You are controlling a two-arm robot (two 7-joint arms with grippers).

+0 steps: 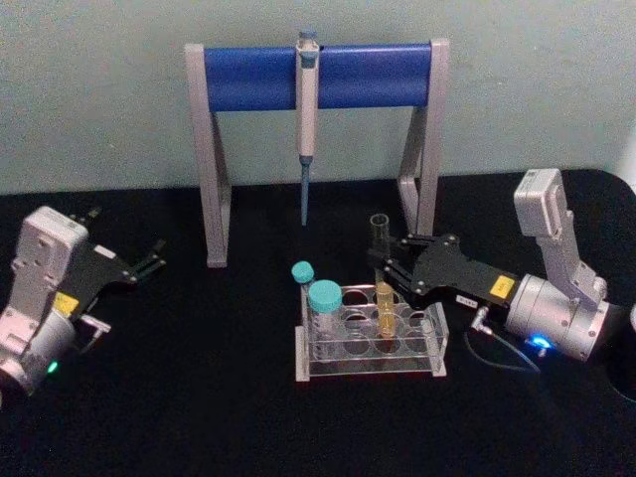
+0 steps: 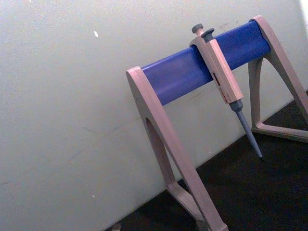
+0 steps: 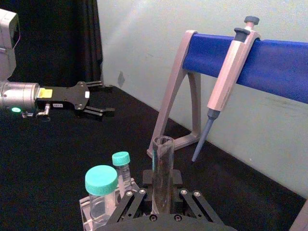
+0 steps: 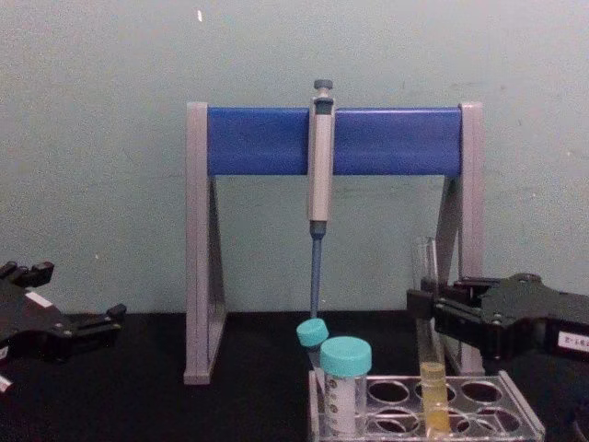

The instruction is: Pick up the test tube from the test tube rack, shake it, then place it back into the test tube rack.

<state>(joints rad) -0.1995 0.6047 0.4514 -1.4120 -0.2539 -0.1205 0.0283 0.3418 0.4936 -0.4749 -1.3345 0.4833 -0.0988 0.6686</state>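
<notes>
A: Right arm pose?
B: Right gripper (image 1: 384, 262) reaches in level from the right side of the test tube rack (image 1: 370, 369), just above it, wrist angled up behind. Fingers clenched on the test tube (image 1: 384, 303).
A: Tube location?
B: Upright in a rack hole, yellow liquid at the bottom, right of the teal-capped tubes (image 1: 324, 295).
A: Left arm?
B: Left gripper (image 3: 105, 99) is well left of the rack, fingers spread, holding nothing.

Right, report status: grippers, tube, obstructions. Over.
Right gripper at long clear glass test tube, yellow liquid, seated in clear plastic rack. Left gripper open, parked left. Teal-capped tubes alongside, not touching.
</notes>
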